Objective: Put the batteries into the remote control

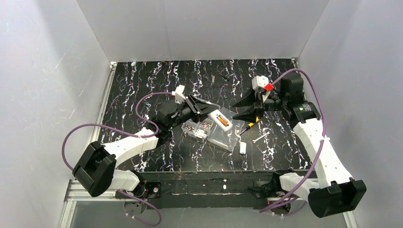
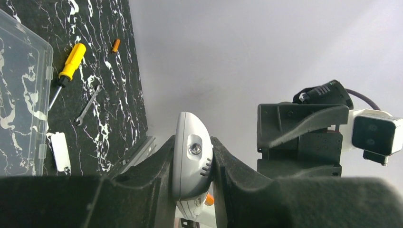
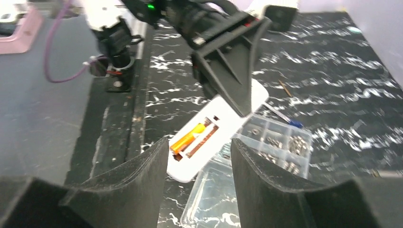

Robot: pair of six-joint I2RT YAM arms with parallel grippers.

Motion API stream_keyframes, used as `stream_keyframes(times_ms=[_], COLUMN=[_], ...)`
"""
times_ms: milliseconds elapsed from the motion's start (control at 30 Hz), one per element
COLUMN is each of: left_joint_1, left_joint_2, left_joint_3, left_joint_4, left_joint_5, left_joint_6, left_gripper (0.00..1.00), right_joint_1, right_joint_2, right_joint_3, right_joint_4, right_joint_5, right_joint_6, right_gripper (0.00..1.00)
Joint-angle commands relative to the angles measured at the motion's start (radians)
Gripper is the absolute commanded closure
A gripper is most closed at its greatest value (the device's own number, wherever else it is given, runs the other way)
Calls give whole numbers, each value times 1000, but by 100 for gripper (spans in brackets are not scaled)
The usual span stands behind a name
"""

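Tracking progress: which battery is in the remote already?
The orange battery lying inside the remote; the other battery lies loose on the table near the yellow screwdriver.

Screw box (image 1: pixel 224 138): clear, open; we see small parts in its compartments.
Screwdriver (image 2: pixel 66 71): yellow handle, beside the box.
Wrench (image 2: pixel 88 104): just beside the screwdriver.
White plate (image 2: pixel 60 151): near the wrench.
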Motion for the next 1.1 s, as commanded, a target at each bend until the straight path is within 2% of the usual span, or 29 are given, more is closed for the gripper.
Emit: stream_keyframes(times_ms=[0,67,167,333,600,833,1067], left_joint_1=[-5,-5,-4,-4,-4,-4,-4], left_joint_2=[-41,-41,-38,-18,2,7,20], left_joint_3=[44,54,66,81,91,92,90], left_joint_4=[69,65,51,73,100,113,132], left_joint_5=[55,71,85,100,133,139,138], left_joint_6=[-24,-26,-29,-43,-64,-64,-74], left_gripper=[100,100,100,100,100,100,100], right_joint_1=[-4,-4,0,50,62,64,76], right_joint_2=[39,50,53,70,206,284,269], right_joint_3=[108,118,101,97,233,321,298], right_joint_4=[-249,-330,-359,-458,-763,-917,-927], right_joint_5=[-273,-294,-314,-227,-236,-252,-238], right_joint_6=[-317,-399,-446,-597,-919,-1044,-1053], right_gripper=[42,42,43,45,49,51,46])
